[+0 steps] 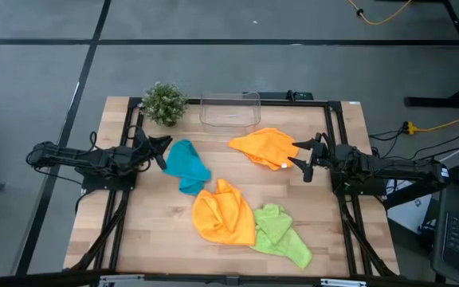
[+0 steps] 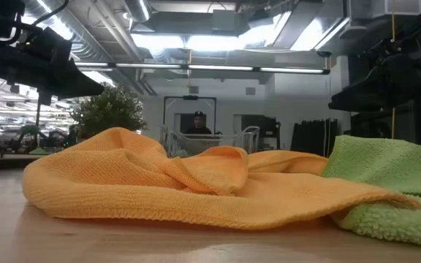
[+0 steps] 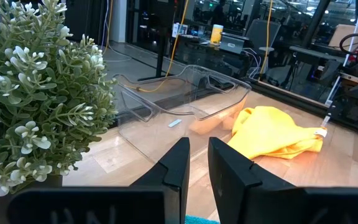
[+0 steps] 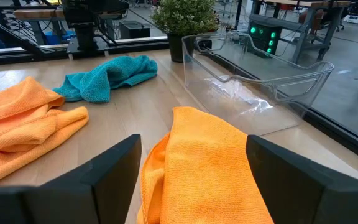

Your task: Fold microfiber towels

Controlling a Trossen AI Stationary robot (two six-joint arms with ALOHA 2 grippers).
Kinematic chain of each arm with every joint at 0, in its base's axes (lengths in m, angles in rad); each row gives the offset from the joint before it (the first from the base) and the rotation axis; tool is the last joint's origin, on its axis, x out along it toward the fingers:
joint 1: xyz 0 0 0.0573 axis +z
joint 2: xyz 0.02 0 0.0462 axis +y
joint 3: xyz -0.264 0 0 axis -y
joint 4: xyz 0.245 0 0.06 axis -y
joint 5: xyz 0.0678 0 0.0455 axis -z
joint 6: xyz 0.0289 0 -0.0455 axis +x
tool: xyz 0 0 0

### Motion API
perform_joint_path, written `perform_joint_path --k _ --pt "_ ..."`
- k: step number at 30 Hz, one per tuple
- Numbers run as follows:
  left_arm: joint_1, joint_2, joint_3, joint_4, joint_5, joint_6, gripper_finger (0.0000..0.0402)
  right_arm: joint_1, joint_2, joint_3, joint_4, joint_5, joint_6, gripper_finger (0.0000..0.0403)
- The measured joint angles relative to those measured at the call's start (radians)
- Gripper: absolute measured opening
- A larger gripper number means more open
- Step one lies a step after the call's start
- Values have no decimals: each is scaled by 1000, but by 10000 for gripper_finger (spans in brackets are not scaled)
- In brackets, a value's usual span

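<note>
Four microfiber towels lie crumpled on the wooden table. The teal one (image 1: 188, 166) is at the left. One orange towel (image 1: 265, 147) lies at the far right. A second orange towel (image 1: 223, 211) lies in the middle, near the front, its edge over the lime green towel (image 1: 281, 233). My left gripper (image 1: 162, 151) hovers just left of the teal towel, pointing level, with only a narrow gap (image 3: 197, 165) between its fingers and nothing in it. My right gripper (image 1: 301, 157) stands wide open above the far orange towel's right edge (image 4: 210, 162), apart from it.
A small potted plant (image 1: 164, 104) and a clear plastic tub (image 1: 229, 110) stand along the far edge, both close ahead of my left gripper (image 3: 185, 99). Bare wood shows at the near left (image 1: 134, 231). A person (image 2: 198, 124) sits far behind the table.
</note>
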Motion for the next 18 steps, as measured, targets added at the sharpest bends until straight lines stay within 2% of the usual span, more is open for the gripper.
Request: perform_joint_path --k 5,7,16,18 --pt "0 0 0 0 -1 1 50 0 0 0 0 0 6 292" --pt "0 0 0 0 -13 24 50 0 0 0 0 -3 61 292" --pt "0 0 0 0 -6 31 50 0 0 0 13 -8 486 292" --pt "0 0 0 0 -4 -22 50 0 0 0 40 -18 609 292"
